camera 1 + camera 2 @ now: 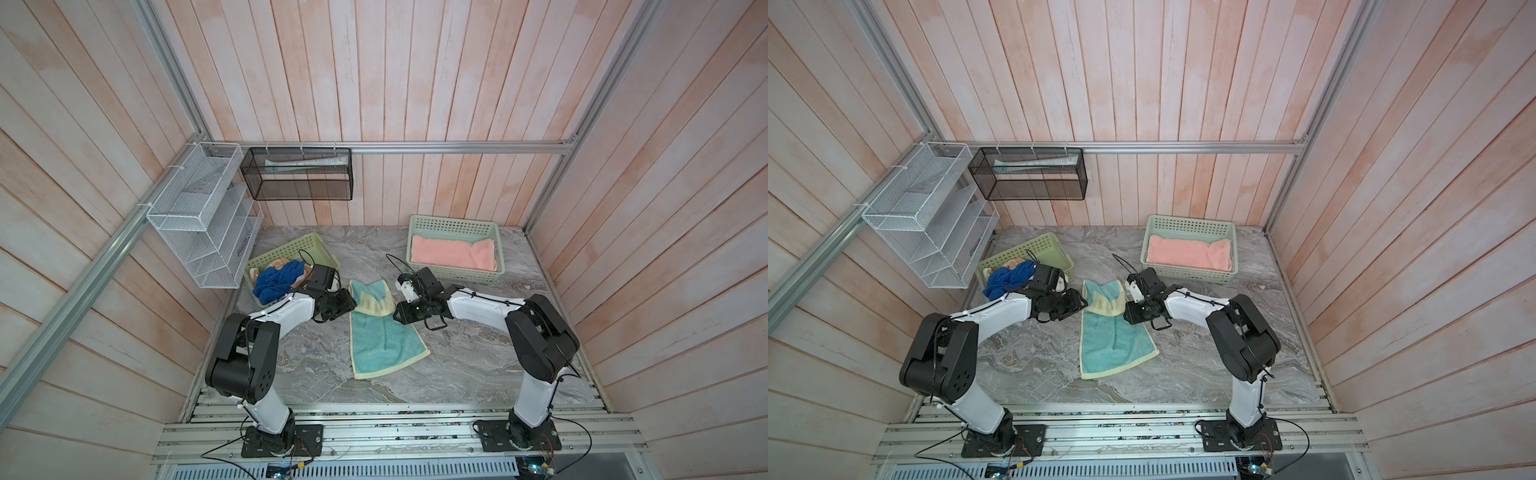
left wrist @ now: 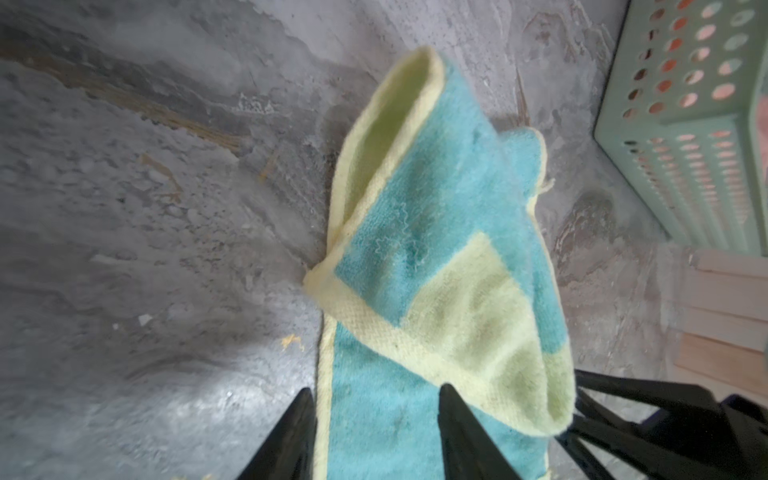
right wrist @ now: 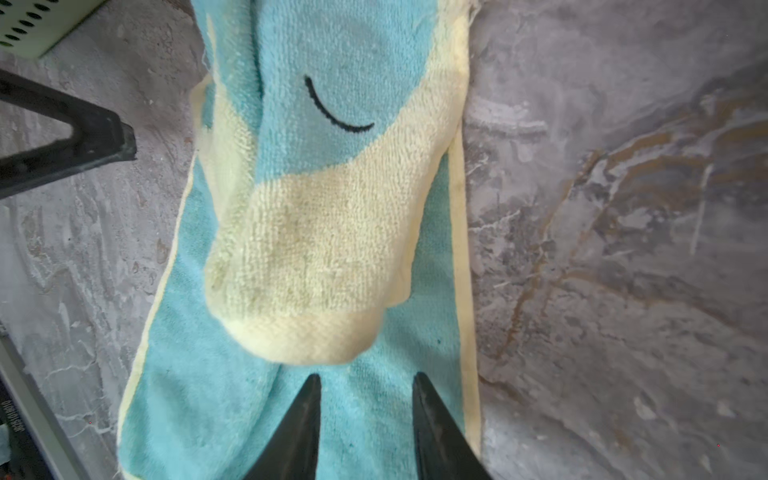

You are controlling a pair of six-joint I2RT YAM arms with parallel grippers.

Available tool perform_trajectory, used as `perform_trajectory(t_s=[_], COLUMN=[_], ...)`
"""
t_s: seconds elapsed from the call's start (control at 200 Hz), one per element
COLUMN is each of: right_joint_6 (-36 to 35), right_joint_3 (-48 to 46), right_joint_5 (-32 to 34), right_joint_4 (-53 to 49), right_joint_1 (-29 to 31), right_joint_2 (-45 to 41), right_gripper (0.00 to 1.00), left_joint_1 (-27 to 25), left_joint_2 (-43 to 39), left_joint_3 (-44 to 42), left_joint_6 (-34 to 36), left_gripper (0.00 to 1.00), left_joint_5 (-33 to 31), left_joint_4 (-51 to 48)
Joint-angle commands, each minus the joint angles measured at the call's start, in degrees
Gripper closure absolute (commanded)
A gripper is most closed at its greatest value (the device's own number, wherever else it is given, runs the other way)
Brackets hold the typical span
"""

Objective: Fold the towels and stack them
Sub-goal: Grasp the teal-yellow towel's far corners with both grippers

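Lying in the middle of the table (image 1: 457, 365), the whale towel (image 1: 386, 340) ran from near to far. Its far end was doubled back, so a yellow flap with a black curved line rested on the teal. The left gripper (image 2: 376, 388) sat low at the flap's left side, jaws apart over the towel's left hem and clamping nothing. The right gripper (image 3: 368, 376) sat at the flap's right side, jaws likewise apart over teal cloth just beside the flap's edge, and held nothing. A pink towel (image 1: 453, 253) lay folded in the right basket (image 1: 453, 222) at the far right. A blue towel (image 1: 274, 280) lay crumpled on an orange towel (image 1: 282, 262) in the left basket (image 1: 286, 245).
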Motion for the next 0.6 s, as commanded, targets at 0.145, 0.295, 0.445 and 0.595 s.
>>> perform_trajectory(t_s=[0.145, 0.295, 0.445, 0.595], right_joint_6=[-4.2, -5.8, -7.3, -8.5], right_joint_3=[4.6, 8.2, 9.5, 9.6], right_joint_5=[6.3, 9.4, 10.2, 9.4], right_joint_4=[2.0, 0.6, 0.8, 1.6], right_joint_1=[1.2, 1.4, 1.4, 1.4], right_joint_2=[5.8, 8.7, 9.3, 9.6], right_gripper=[0.58, 0.57, 0.62, 0.69], left_joint_1=[1.5, 1.7, 1.7, 1.8], left_joint_2=[3.8, 5.6, 7.9, 9.7], left_joint_3=[-0.6, -0.8, 0.1, 0.8], left_joint_6=[-4.7, -5.6, -6.4, -7.1], left_gripper=[0.52, 0.48, 0.48, 0.47], left_joint_5=[-0.7, -1.2, 0.1, -0.3], left_joint_4=[8.8, 10.4, 11.1, 11.3])
